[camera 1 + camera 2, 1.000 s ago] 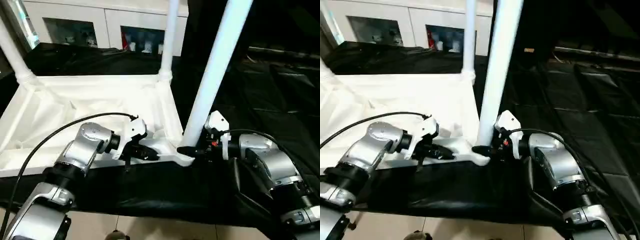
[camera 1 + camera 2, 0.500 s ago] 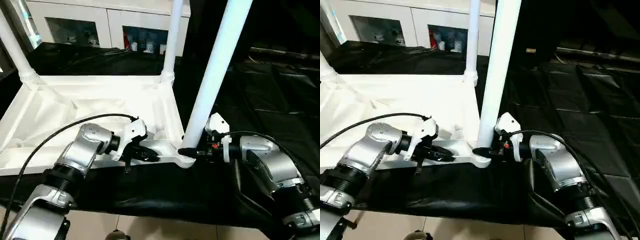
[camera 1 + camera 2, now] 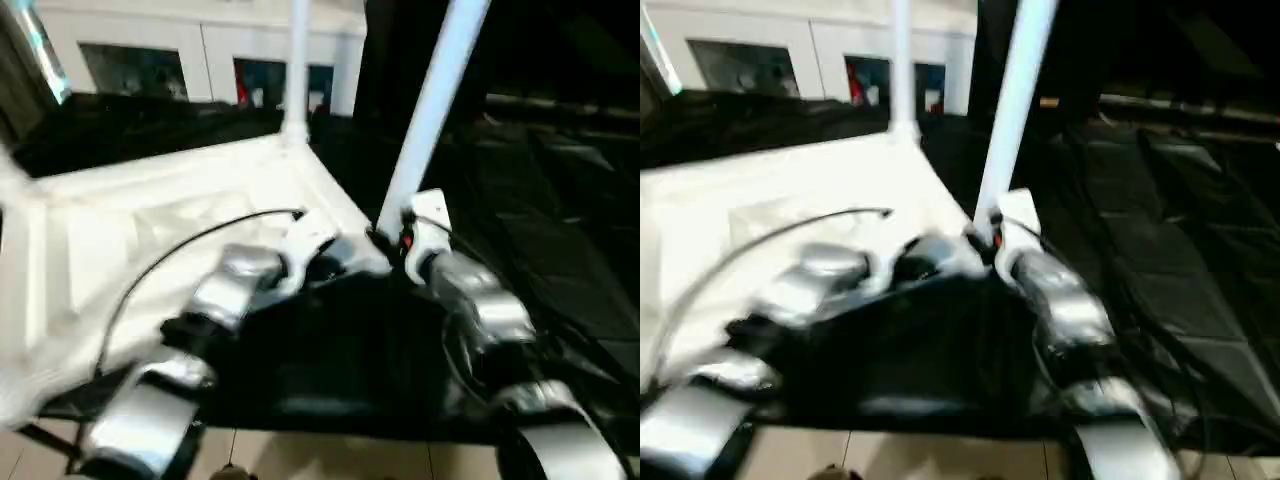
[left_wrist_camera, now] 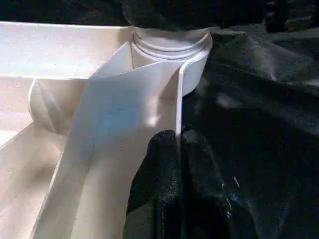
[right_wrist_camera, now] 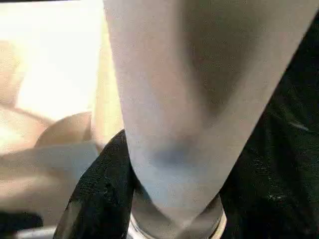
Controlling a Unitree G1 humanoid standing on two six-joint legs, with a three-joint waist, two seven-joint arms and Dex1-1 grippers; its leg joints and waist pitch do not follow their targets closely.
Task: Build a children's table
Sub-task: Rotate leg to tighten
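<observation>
The white tabletop (image 3: 130, 230) lies underside up on black cloth. One white leg (image 3: 296, 70) stands in its far right corner socket. A second leg (image 3: 432, 110) rises, leaning right, from the near right corner socket (image 4: 169, 42). My right gripper (image 5: 174, 164) is shut on this leg just above the socket, with a black finger (image 5: 99, 199) against its side. My left gripper (image 4: 178, 137) is shut on the tabletop's thin side wall (image 4: 149, 94) a little short of that corner. Both silver forearms meet at that corner (image 3: 370, 255).
A white glass-door cabinet (image 3: 180, 60) stands behind the table. Black cloth (image 3: 560, 200) covers the surface to the right and front. Light floor tiles (image 3: 300, 455) show along the near edge.
The tabletop, legs and arms have swung and blurred, so the table has been turned. Both grippers stay at the near right corner, and the leg still stands there.
</observation>
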